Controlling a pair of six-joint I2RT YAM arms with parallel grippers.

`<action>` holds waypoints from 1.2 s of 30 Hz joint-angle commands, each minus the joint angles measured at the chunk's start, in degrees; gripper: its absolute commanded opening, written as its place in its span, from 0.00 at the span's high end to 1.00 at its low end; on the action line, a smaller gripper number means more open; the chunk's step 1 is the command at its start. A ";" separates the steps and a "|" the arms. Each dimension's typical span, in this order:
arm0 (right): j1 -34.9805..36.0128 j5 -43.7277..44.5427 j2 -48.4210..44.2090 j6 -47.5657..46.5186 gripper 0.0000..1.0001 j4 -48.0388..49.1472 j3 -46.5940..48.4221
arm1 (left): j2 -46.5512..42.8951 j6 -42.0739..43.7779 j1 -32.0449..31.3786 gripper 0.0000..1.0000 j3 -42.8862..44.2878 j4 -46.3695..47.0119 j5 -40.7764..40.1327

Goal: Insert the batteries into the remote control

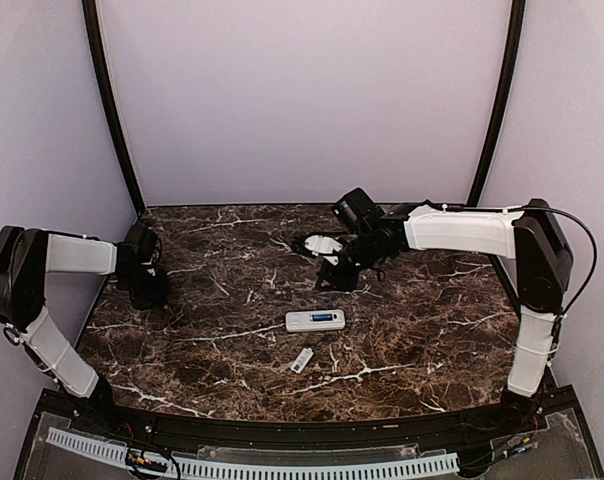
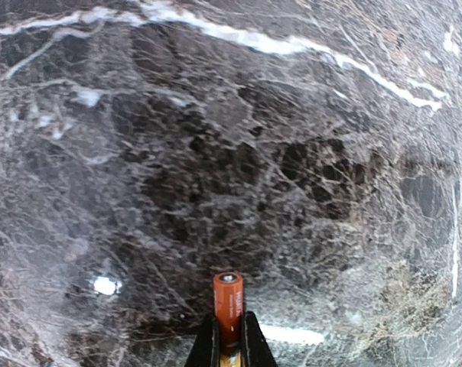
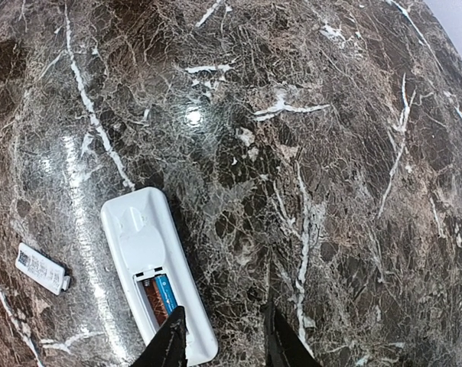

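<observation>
Marble table (image 1: 432, 330), left gripper (image 2: 230, 319) clamping battery (image 2: 228, 298), lower end hidden

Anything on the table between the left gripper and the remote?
No. Top view shows only bare marble table between left gripper and remote control.

Bright overhead light, glare spots on glossy marble table (image 3: 330, 191) (wrist views fisheye-bowed)

The slim white rectangular plastic remote control (image 1: 315, 320) lies flat and back side up near the middle of the dark marble tabletop (image 1: 432, 330). Its battery bay is uncovered, with one blue-labelled battery (image 3: 161, 294) seated inside. An orange cylindrical battery (image 2: 228, 302) is pinched at its lower end by the left gripper (image 2: 229, 329), over the left side of the tabletop.
</observation>
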 commanded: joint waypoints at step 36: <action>-2.45 -30.28 -10.50 52.85 0.43 10.83 6.45 | -12.01 59.05 -37.33 1.00 16.54 13.70 21.77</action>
